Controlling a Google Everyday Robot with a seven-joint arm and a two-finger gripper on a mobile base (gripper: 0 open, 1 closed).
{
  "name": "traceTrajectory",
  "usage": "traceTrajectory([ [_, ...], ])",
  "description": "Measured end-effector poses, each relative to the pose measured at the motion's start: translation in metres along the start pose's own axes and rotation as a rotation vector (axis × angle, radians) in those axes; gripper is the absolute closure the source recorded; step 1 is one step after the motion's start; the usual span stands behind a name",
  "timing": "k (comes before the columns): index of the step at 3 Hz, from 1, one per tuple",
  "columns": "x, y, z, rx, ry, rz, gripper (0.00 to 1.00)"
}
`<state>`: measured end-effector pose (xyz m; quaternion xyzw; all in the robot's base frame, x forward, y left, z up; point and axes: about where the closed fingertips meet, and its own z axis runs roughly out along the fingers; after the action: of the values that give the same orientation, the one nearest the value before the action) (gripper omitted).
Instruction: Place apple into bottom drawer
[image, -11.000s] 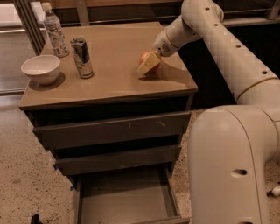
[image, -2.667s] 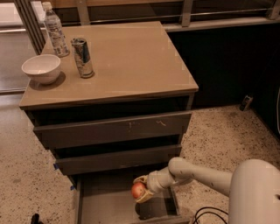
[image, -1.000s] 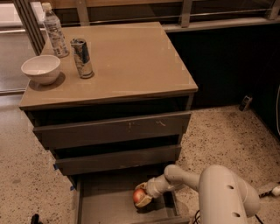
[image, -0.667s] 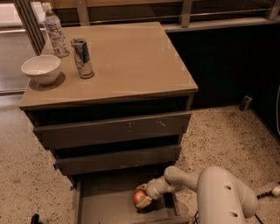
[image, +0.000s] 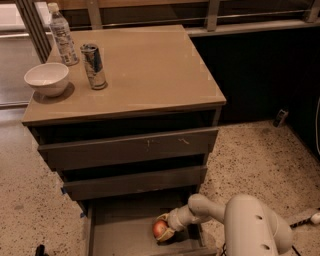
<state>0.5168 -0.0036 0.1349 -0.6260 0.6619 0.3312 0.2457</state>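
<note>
While the apple (image: 159, 229) is clasped between the fingers of the gripper (image: 165, 229), it is seen low inside the open bottom drawer (image: 120, 231), toward the right-hand part of the grey floor and near the front edge. Whether the fruit is touching the floor cannot be told. The step in hand is judged to be the release. It would be done well if the apple were first brought fully down onto the floor, so that nothing is dropped, and the fingers were then parted only enough to free it. As a round thing may roll, the opening should be made slowly and evenly. The withdrawal is best made upward and outward, away from the middle drawer (image: 135, 183), whose front sits close above the arm. The white bowl (image: 46, 78), can (image: 93, 66) and water bottle (image: 62, 35) on the tabletop (image: 150, 65) are well apart and need not be disturbed.
</note>
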Motion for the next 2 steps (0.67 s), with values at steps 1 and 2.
traceTrajectory([
  [1, 0.0, 0.0, 0.0, 0.0, 0.0, 0.0, 0.76],
  [2, 0.0, 0.0, 0.0001, 0.0, 0.0, 0.0, 0.52],
])
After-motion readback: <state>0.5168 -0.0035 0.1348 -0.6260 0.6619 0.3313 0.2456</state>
